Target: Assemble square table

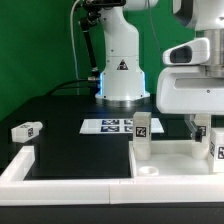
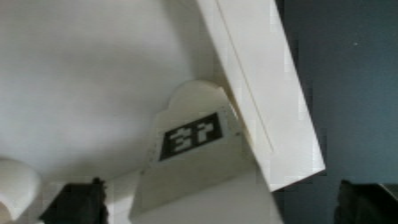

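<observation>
The end effector (image 1: 200, 125) hangs low over the exterior view's right side of the black desk (image 1: 60, 105). It is open. In the wrist view its two dark fingers (image 2: 80, 200) stand far apart, and they hold nothing.

The white square tabletop (image 1: 180, 160) lies flat on the desk at the exterior view's lower right. A round socket (image 1: 148, 172) shows in its near corner. One short white leg, the standing leg (image 1: 143, 133), is upright on the tabletop just behind that socket. It has a black-and-white tag on its front. Another leg, the far leg (image 1: 216, 145), stands at the exterior view's right edge, just beside the end effector. It has a tag too.

The wrist view looks down on the white tabletop and on a tagged leg (image 2: 187, 150) between the two fingers. There is a gap on each side of it. This is probably the far leg, but the picture is too blurry to be sure.

A third leg, the loose leg (image 1: 25, 130), lies on its side on the desk, well apart, at the exterior view's left. The marker board (image 1: 105, 125) lies flat in the middle of the desk, in front of the robot's white base (image 1: 122, 75). A long white rail (image 1: 20, 165) runs along the near left corner of the desk.
</observation>
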Tool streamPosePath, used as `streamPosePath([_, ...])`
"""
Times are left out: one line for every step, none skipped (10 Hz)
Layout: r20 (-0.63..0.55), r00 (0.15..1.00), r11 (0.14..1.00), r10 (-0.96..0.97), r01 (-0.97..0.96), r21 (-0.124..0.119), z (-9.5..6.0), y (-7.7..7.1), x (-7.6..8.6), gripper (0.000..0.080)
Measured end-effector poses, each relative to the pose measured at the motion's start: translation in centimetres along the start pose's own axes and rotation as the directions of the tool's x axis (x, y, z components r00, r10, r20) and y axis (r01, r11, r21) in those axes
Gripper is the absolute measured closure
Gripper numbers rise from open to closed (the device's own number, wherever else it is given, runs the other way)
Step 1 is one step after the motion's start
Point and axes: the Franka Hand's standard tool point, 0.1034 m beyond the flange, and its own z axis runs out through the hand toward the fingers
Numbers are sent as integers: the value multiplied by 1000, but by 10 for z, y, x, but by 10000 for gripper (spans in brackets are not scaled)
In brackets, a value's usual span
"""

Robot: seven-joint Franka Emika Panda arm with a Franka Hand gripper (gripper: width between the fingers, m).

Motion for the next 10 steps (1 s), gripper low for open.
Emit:
streamPosePath([0,1000,1000,4,-4,0,0,0,0,258])
streamPosePath([1,997,997,77,-77,1,0,0,0,394])
streamPosePath([2,991,991,133,-133,-1,0,0,0,394])
streamPosePath([2,976,976,219,-219,-3,1,2,0,508])
streamPosePath([2,957,957,288,-288,-4,1,2,0,508])
streamPosePath([7,904,904,428,-427,-19,0,3,-1,508])
streamPosePath([18,827,827,562,-561,-30,-1,3,-2,508])
streamPosePath([31,710,711,703,-703,-28,0,5,-1,508])
streamPosePath([55,570,572,820,-820,-25,2,4,-1,508])
streamPosePath([79,445,448,892,-894,-28,2,4,0,508])
